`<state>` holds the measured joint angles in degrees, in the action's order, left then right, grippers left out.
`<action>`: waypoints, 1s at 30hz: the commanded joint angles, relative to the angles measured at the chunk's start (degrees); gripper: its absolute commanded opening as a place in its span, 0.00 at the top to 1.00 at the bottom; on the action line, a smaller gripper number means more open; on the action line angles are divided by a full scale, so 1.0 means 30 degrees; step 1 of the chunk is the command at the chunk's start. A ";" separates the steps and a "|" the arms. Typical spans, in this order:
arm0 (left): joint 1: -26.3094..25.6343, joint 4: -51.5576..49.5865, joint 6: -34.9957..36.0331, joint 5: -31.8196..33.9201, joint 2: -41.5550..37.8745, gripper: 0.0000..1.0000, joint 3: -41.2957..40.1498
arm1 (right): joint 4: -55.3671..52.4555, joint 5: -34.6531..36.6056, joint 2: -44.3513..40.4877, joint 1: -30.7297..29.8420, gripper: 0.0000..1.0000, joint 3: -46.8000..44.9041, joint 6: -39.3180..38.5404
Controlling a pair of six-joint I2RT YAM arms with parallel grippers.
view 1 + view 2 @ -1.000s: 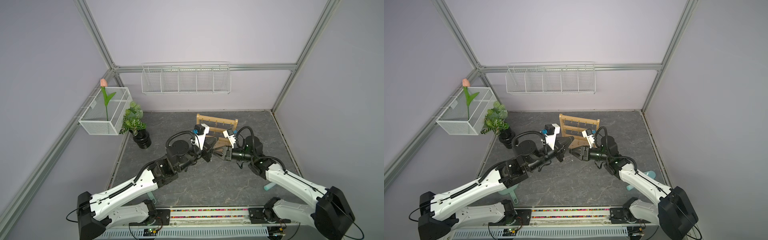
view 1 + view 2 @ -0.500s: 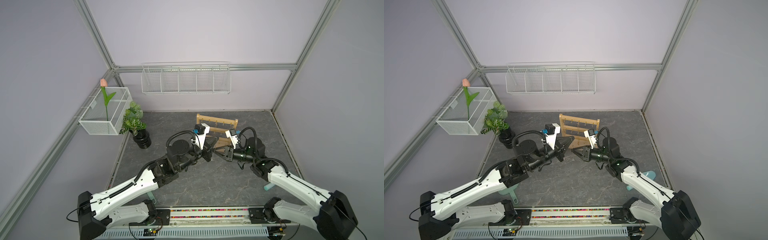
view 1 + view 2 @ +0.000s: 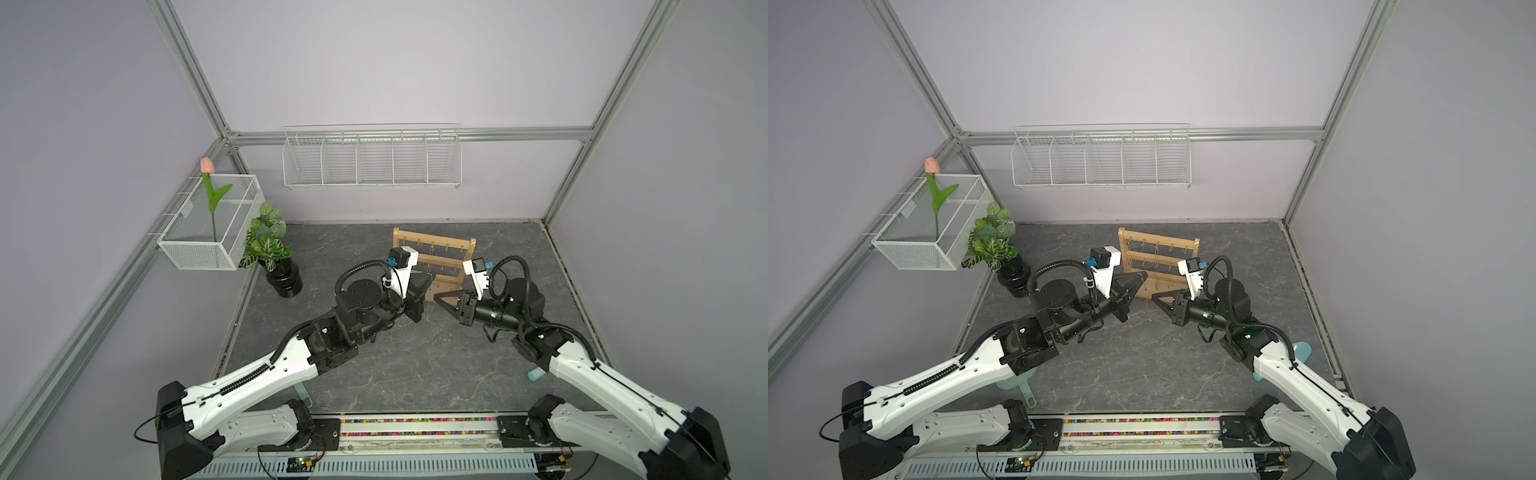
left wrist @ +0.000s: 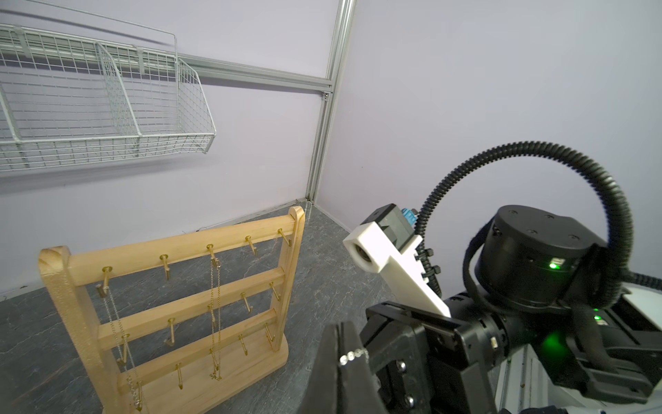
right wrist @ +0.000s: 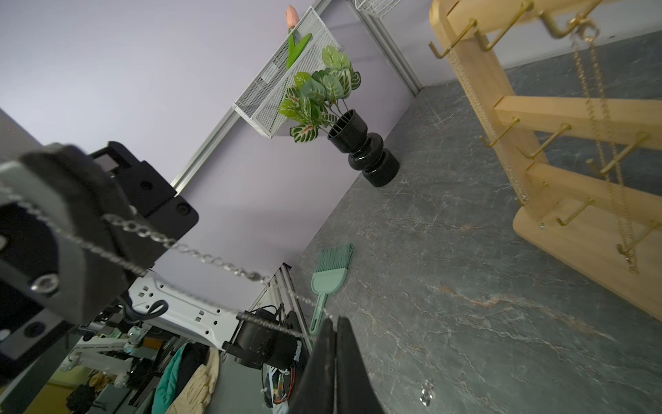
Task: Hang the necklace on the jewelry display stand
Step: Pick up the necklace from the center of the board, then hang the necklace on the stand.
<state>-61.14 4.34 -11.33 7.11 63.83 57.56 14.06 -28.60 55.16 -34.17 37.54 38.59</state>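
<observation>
My left gripper (image 4: pixel 345 355) at 9 o'clock and right gripper (image 5: pixel 336 324) at 3 are both clenched on the necklace (image 5: pixel 200 254) — stretched between them, I reckon, to open it for a hook (image 4: pixel 165 267) on the stand (image 4: pixel 143 252) just beyond at 12.

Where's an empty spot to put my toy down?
Bare table runs from the front rail up to the left gripper and right gripper; more between plant and stand. Crowded between those grippers, where the necklace stretches.
</observation>
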 commanded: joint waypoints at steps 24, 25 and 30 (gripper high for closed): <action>0.0949 -0.0417 0.1667 -0.2355 0.4069 1.00 0.3694 | -0.4171 0.7964 -0.3180 0.0002 0.93 0.1101 -0.6285; 0.1005 -0.0417 0.1719 -0.2516 0.4260 1.00 0.3814 | -0.4161 0.8159 -0.3113 0.0015 0.93 0.1206 -0.6488; 0.1348 -0.0248 0.1928 -0.3239 0.5166 1.00 0.4483 | -0.4134 0.9382 -0.2605 0.0123 0.93 0.1822 -0.7707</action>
<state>-57.74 3.05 -7.38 -0.03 78.30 68.47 1.06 -4.10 46.68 -34.11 41.01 19.97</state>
